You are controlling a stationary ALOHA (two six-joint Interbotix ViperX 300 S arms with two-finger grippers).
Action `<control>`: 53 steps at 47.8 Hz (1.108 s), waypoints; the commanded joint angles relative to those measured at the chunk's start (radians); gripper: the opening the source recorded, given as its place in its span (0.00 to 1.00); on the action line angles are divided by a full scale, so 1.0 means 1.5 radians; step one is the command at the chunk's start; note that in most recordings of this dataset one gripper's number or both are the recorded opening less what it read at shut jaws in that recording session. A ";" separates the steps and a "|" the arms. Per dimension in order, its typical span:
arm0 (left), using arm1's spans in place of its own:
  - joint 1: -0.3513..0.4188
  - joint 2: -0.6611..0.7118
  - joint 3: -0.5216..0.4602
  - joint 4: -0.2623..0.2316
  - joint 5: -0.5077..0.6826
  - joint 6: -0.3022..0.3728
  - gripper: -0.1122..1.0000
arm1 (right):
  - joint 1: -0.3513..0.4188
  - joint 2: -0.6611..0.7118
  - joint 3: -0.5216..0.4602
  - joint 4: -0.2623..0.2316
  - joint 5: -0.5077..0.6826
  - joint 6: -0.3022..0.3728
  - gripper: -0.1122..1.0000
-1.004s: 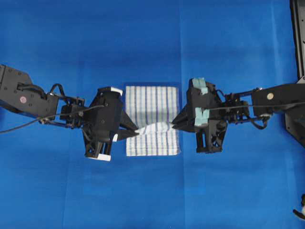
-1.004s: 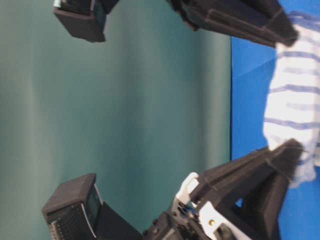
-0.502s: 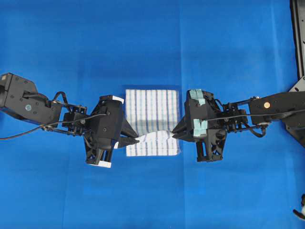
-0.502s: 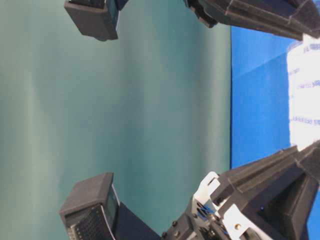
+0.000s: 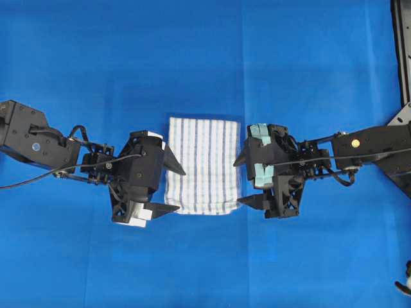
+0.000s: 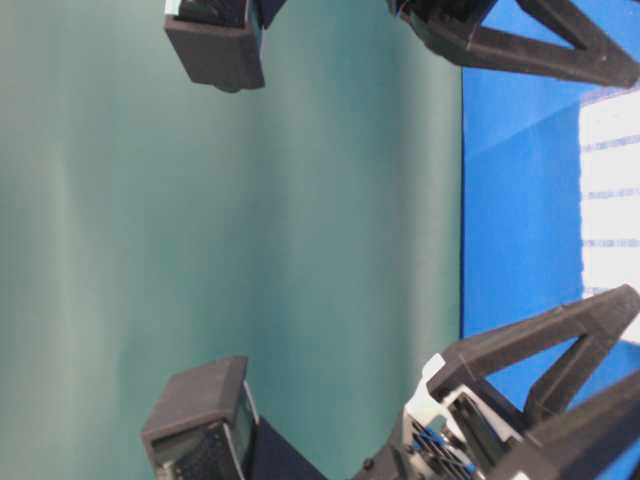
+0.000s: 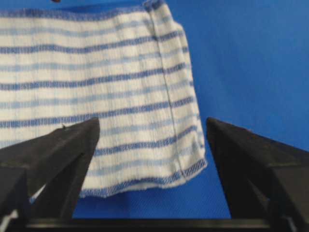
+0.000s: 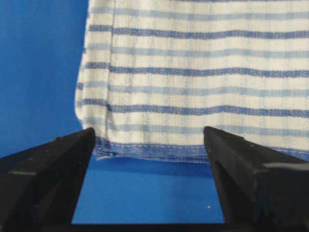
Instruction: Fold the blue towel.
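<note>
Blue cloth table covering (image 5: 205, 58) bears the folded white blue-striped woven towel (image 5: 204, 163), flanked by left gripper (image 5: 172, 188) and right gripper (image 5: 246, 180), both spread wide and holding nothing.

Plain blue table covering (image 5: 205, 58); dark frame (image 5: 401, 45) at right edge

The blue-striped towel (image 5: 204, 164) is white woven cloth, ribbed and matt, with stitched hems. The table covering (image 5: 192, 58) is smooth matt blue fabric with faint creases. Both grippers' fingers (image 7: 53, 154) look like matt black plastic.
</note>
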 commanded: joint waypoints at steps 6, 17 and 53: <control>0.008 -0.059 0.000 -0.002 0.030 0.002 0.83 | 0.002 -0.052 -0.011 -0.008 0.012 -0.006 0.89; 0.022 -0.172 0.025 0.003 0.096 0.005 0.79 | -0.009 -0.165 0.005 -0.039 0.074 -0.007 0.90; 0.035 -0.546 0.268 0.003 0.017 0.004 0.79 | -0.043 -0.608 0.202 -0.103 0.128 -0.007 0.89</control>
